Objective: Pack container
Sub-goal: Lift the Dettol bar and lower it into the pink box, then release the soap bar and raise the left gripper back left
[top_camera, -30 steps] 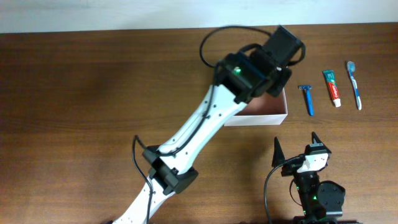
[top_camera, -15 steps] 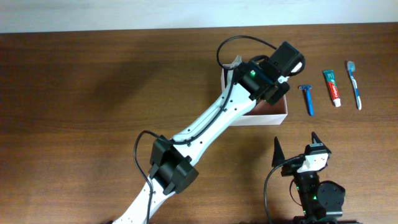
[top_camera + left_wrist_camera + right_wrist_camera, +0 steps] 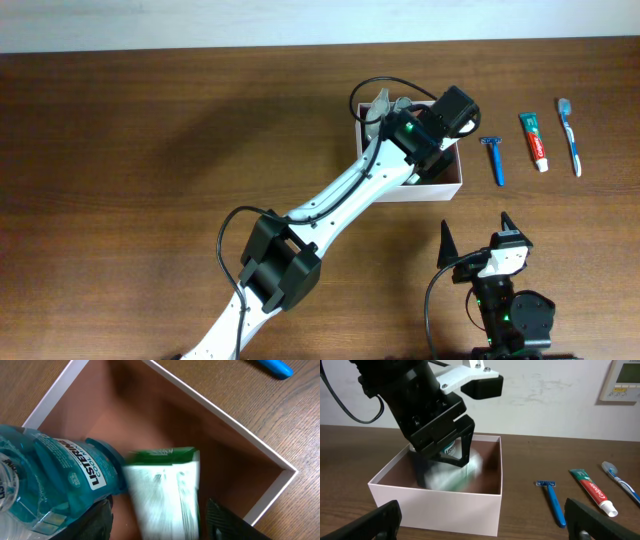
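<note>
L tool [image 3: 162,521] in container [image 3: 222,416]: jaws apart, soap box [image 3: 165,485] blurred btwn, not gripped | mouthwash [image 3: 60,472] cut off | R tool [image 3: 475,232] spread wide, empty

robotics lab or test room. two robot arms, the left arm [image 3: 340,195] and the right arm [image 3: 505,300], stand at a plain wooden table [image 3: 120,200], with black cable [image 3: 221,245] looping loose along them. behind the table is a scuffed off-white wall [image 3: 550,390] bearing a small control panel [image 3: 622,380]. a razor [image 3: 493,160], toothpaste [image 3: 535,140] and toothbrush [image 3: 570,135] lie in a neat parallel row beside the container [image 3: 452,180], set out like test samples rather than household clutter.
</note>
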Action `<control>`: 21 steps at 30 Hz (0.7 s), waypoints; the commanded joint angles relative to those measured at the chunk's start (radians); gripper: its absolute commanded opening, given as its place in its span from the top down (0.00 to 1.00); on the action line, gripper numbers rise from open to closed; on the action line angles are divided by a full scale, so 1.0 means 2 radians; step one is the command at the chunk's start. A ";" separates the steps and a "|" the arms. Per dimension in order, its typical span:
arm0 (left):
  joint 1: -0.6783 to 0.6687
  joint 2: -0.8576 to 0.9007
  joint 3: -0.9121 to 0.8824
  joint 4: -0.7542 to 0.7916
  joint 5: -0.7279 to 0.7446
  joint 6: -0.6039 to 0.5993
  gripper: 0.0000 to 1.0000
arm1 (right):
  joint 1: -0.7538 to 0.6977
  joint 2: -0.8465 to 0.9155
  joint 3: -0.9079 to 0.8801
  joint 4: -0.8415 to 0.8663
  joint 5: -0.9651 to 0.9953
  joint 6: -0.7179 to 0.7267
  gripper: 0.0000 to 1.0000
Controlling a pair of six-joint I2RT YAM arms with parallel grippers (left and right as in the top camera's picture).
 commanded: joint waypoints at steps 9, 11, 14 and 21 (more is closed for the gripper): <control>0.023 -0.013 0.000 0.001 0.004 0.006 0.38 | 0.005 -0.004 -0.002 -0.003 -0.005 0.001 0.01; 0.023 -0.015 0.010 -0.003 0.004 0.006 0.38 | 0.005 -0.004 -0.002 -0.003 -0.005 0.000 0.01; 0.022 -0.024 0.027 -0.007 0.006 0.006 0.38 | 0.005 -0.004 -0.002 -0.003 -0.005 0.001 0.01; 0.022 -0.079 0.084 -0.011 0.046 0.006 0.34 | 0.005 -0.004 -0.002 -0.003 -0.005 0.000 0.01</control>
